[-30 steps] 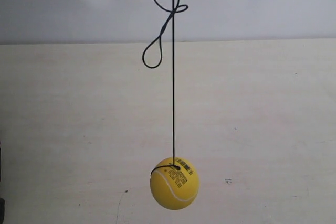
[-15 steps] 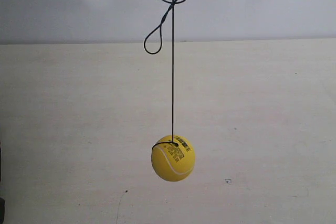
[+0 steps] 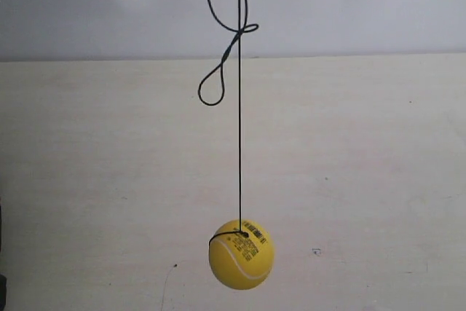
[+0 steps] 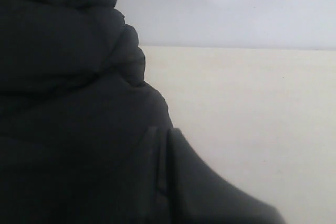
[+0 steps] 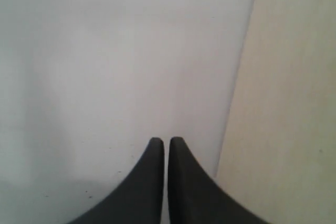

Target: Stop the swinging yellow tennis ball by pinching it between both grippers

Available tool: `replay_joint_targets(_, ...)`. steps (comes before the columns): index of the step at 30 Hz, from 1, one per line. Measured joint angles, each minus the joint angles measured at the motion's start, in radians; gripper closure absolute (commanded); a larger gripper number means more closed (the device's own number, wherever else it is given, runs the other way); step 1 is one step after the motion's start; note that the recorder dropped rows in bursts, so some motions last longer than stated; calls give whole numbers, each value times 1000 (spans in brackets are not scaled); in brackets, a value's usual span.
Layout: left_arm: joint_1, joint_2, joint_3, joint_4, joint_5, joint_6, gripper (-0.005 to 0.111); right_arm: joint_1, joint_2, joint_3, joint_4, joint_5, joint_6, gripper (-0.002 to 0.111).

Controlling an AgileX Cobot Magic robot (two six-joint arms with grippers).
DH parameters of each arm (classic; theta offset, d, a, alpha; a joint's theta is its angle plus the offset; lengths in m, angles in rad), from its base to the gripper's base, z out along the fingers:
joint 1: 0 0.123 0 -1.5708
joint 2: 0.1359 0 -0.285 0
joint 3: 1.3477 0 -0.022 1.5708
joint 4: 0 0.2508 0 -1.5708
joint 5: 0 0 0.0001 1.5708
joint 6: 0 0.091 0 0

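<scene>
Yellow tennis ball [image 3: 241,254], white seam and black barcode print showing, hangs on a taut black string [image 3: 239,121] above the pale table [image 3: 364,143]. Right gripper [image 5: 166,141]: tapered black jaws almost touching, holding nothing. Left gripper [image 4: 79,129]: dark blur, jaws unclear

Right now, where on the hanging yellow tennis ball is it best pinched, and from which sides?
Pinch the yellow tennis ball at its widest middle, pressing level from the exterior view's left and right. The string leaves its top, and a round ball would probably slip from an off-centre grip.
</scene>
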Motion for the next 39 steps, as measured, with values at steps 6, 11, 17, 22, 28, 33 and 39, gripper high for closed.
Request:
replay_joint_targets(6,0,0,0,0,0,0,102,0,0,0,0,250,0,108)
replay_joint_targets(11,0,0,0,0,0,0,102,0,0,0,0,267,0,108)
replay_joint_targets(17,0,0,0,0,0,0,102,0,0,0,0,267,0,108)
replay_joint_targets(22,0,0,0,0,0,0,102,-2,0,0,0,267,0,108)
replay_joint_targets(28,0,0,0,0,0,0,102,-2,0,0,-57,271,-112,108)
replay_joint_targets(33,0,0,0,0,0,0,102,-2,0,0,-75,273,-678,108)
replay_joint_targets(39,0,0,0,0,0,0,102,-2,0,0,-84,273,-1271,108)
